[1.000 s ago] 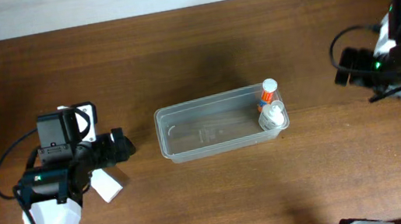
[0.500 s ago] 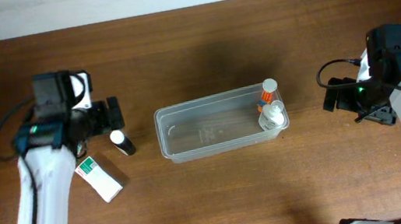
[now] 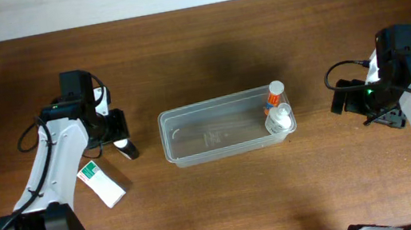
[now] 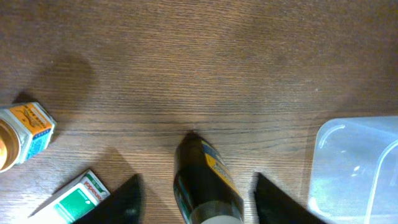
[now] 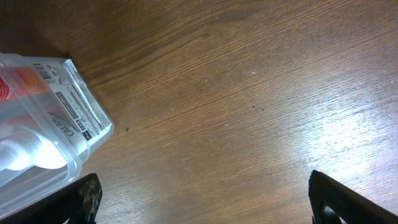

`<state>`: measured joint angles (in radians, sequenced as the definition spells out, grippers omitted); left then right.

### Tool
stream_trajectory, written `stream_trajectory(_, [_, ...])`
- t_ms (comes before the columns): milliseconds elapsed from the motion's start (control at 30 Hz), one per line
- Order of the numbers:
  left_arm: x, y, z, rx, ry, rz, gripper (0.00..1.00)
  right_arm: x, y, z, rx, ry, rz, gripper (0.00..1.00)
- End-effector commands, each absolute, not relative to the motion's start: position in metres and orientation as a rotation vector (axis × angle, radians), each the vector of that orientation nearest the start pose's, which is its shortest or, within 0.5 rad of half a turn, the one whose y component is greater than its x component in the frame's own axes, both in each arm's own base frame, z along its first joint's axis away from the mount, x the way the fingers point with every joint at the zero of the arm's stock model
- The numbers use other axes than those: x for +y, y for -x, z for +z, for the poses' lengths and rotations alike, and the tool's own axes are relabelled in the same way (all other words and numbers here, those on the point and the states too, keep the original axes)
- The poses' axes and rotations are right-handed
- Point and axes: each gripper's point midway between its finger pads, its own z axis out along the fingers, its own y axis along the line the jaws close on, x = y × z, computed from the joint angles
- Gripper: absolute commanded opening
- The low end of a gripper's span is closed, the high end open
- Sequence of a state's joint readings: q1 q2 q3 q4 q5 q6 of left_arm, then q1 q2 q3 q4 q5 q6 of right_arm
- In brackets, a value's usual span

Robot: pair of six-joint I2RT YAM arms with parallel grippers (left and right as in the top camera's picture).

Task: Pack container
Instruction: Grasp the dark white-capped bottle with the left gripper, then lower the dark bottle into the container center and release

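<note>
The container [image 3: 216, 133], a clear shallow tub, sits mid-table; its corner [image 4: 357, 165] shows in the left wrist view. At its right end lie an orange-labelled bottle [image 3: 274, 97] and a clear white-capped bottle [image 3: 279, 119]. A dark bottle with a yellow label and a white cap [image 4: 205, 180] stands on the table left of the tub. My left gripper [image 4: 196, 190] straddles it, open, with a gap on each side. My right gripper [image 5: 208, 205] stands open over bare wood, right of the tub's corner [image 5: 68, 124].
A green-and-white box [image 3: 102, 183] lies on the table below the left gripper, also seen as the box [image 4: 71, 202] in the left wrist view. A small orange-and-blue box [image 4: 25, 127] stands further left.
My left gripper has settled around the dark bottle and its jaws have narrowed. My right arm swung in toward the tub's right end, then held still.
</note>
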<state>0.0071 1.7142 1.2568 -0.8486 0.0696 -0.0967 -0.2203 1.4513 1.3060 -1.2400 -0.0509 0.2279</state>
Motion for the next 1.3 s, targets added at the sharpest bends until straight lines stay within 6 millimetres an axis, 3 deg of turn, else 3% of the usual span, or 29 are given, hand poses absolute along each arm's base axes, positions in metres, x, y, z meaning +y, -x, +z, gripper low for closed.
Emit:
stream_trajectory(0, [-0.014, -0.368, 0.083, 2.881, 0.122, -0.139, 0.42, -0.054, -0.279, 0.157, 2.884, -0.644, 0.083, 0.99])
stream_trajectory(567, [-0.022, -0.341, 0.078, 2.991, 0.11, -0.163, 0.47, -0.054, -0.279, 0.157, 2.884, -0.644, 0.083, 0.98])
stream_trajectory(733, [-0.022, -0.341, 0.078, 2.992, 0.11, -0.164, 0.32, -0.054, -0.279, 0.157, 2.884, -0.645, 0.083, 0.98])
stream_trajectory(800, [-0.022, -0.341, 0.078, 2.991, 0.11, -0.164, 0.19, -0.054, -0.279, 0.157, 2.884, -0.644, 0.083, 0.98])
stream_trajectory(1000, [-0.025, -0.342, 0.081, 2.982, 0.106, -0.189, 0.1, -0.054, -0.279, 0.157, 2.884, -0.644, 0.083, 0.98])
stream_trajectory(1133, [-0.029, -0.35, 0.109, 2.923, 0.093, -0.221, 0.07, -0.054, -0.279, 0.157, 2.884, -0.645, 0.083, 0.98])
stream_trajectory(1267, [-0.046, -0.362, 0.176, 2.782, 0.008, -0.232, 0.07, -0.054, -0.279, 0.157, 2.884, -0.644, 0.083, 0.98])
